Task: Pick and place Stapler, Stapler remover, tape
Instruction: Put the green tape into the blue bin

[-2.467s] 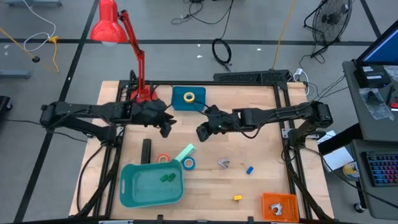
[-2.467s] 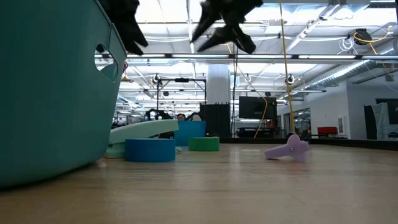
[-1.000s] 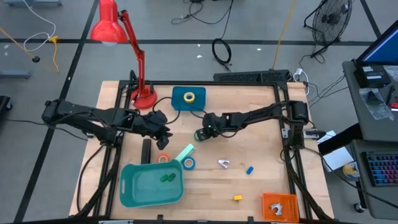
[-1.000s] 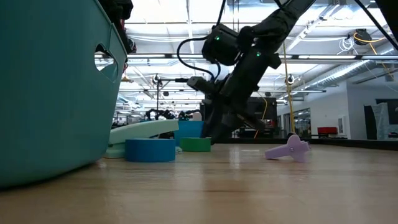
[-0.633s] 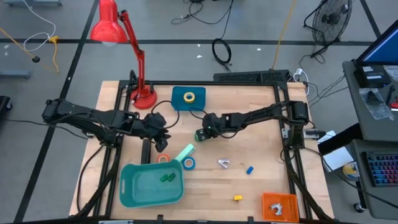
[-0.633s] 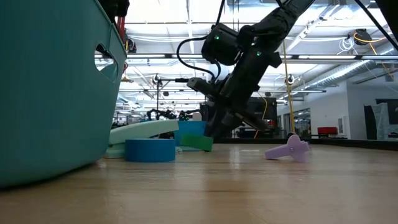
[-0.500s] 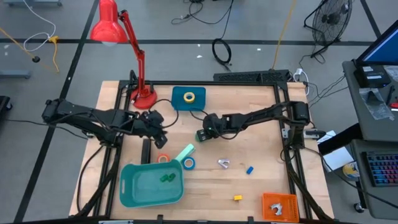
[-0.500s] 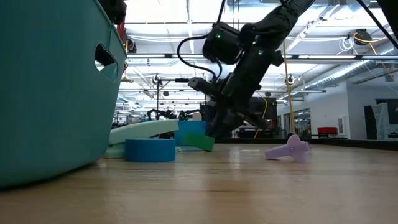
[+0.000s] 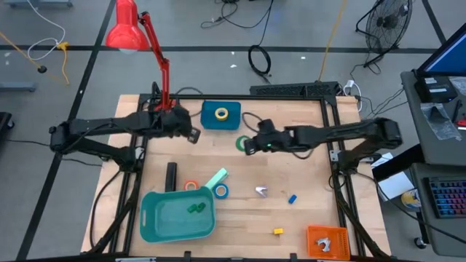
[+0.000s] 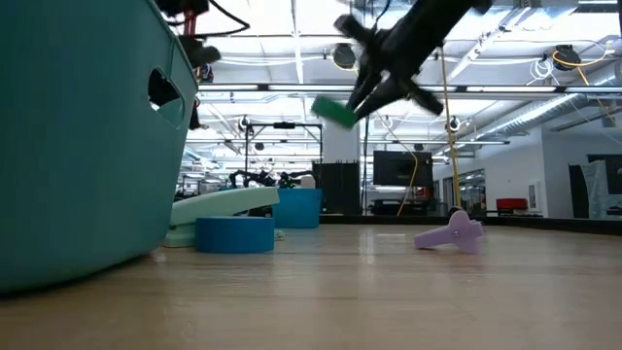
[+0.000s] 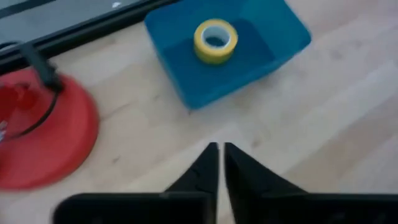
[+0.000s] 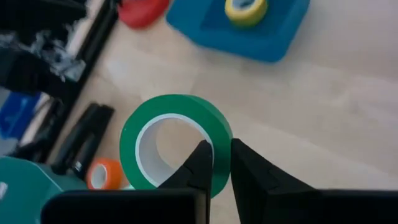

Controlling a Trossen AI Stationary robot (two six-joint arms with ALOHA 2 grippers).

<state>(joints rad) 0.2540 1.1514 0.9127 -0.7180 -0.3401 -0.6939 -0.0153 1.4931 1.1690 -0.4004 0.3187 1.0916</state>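
My right gripper (image 9: 248, 145) is shut on a green tape roll (image 12: 176, 144), which hangs high above the table (image 10: 333, 111). My left gripper (image 11: 219, 153) is shut and empty, beside the red lamp base (image 9: 168, 110). The black stapler (image 9: 171, 175) lies flat near the teal basket (image 9: 177, 216). Beside it lie an orange tape roll (image 9: 191, 185) and a blue tape roll (image 9: 220, 191). A yellow tape roll (image 9: 221, 113) sits in a blue tray (image 9: 209, 118). The lilac staple remover (image 10: 452, 233) rests on the wood. My right gripper pinches the green roll's wall (image 12: 217, 148) with one finger (image 12: 200, 163) inside the ring's open centre and the other finger (image 12: 247, 169) outside. The fingers slant downward from the table's right side. The roll is lifted clear of the table and tilted.
A mint-green block (image 9: 216, 179) lies between the orange and blue rolls. Small green pieces (image 9: 195, 208) lie in the teal basket. A blue cube (image 9: 292, 198), a yellow cube (image 9: 278, 231) and an orange holder (image 9: 326, 241) sit toward the near right.
My right gripper has lifted the green roll from flat on the table, tipped it, and carried it high and a little toward the right edge. My left gripper has swung from above the stapler toward the far edge, to beside the lamp base.
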